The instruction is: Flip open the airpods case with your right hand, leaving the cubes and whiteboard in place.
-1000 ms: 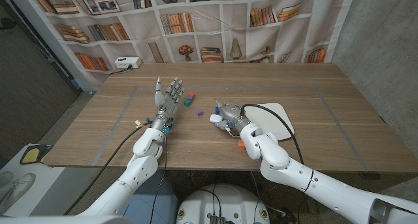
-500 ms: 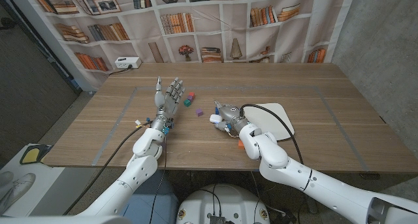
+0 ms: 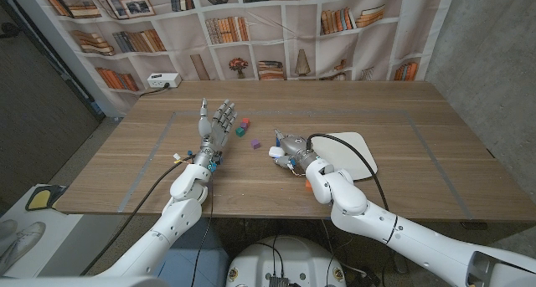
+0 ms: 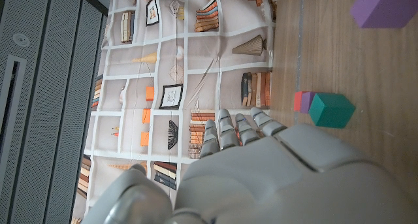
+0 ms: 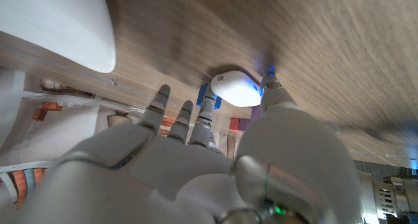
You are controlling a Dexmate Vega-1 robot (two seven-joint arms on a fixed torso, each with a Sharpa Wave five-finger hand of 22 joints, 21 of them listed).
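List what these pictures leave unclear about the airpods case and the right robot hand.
- Lid state: in the head view the airpods case is too small, and the right robot hand covers part of it.
- Contact: in the right wrist view, the viewing angle hides whether the fingertips touch the case.
- Whiteboard: the right arm crosses it in the head view; the picture edge cuts it in the right wrist view.

Brown wooden table (image 3: 394, 166) showing matt grained planks. Small white rounded airpods case (image 5: 236, 89) looking smooth, glossy plastic. White rounded-corner whiteboard (image 3: 356, 151) appearing smooth, faintly sheened. Coloured cubes (image 3: 244, 125) looking matt. Silver-grey right hand (image 3: 291, 145) and left hand (image 3: 216, 125) showing satin metal-like segments; arm shells glossy white plastic.
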